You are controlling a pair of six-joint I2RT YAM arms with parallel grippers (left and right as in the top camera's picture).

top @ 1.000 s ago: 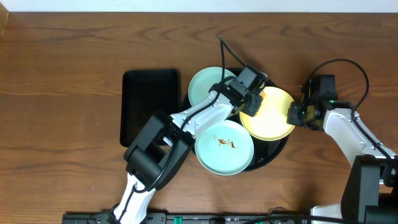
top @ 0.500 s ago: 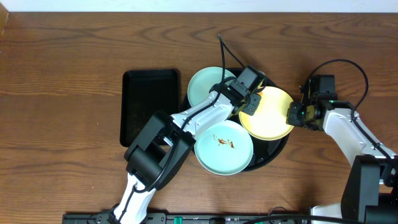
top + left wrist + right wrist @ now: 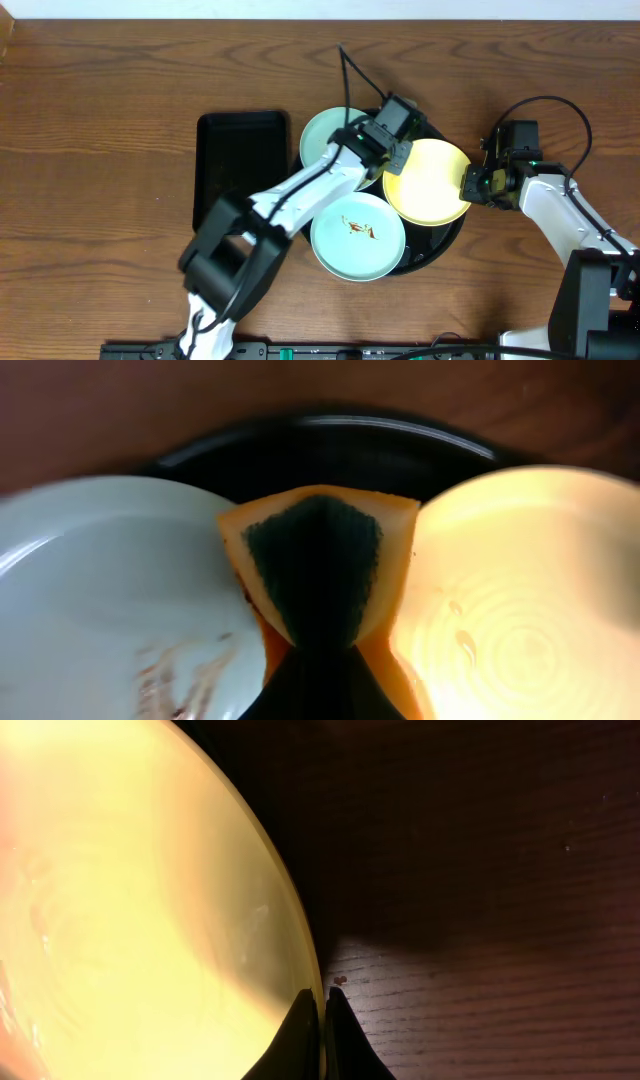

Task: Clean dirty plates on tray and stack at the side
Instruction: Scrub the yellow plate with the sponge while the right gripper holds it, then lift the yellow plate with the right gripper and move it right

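Observation:
The round black tray holds three plates. A pale mint plate lies at the back left, and brown smears show on it in the left wrist view. A second mint plate with a brown smear lies at the front. The pale yellow plate is tilted, and my right gripper is shut on its right rim. My left gripper is shut on an orange sponge with a dark scouring face, held between the back mint plate and the yellow plate.
A smaller rectangular black tray lies left of the round tray on the brown wooden table. Cables rise from both arms. The tray's far rim shows beyond the sponge.
My left arm has swung, carrying the sponge a little up and to the left, off the yellow plate's left edge. The right gripper and the yellow plate have stayed where they were.

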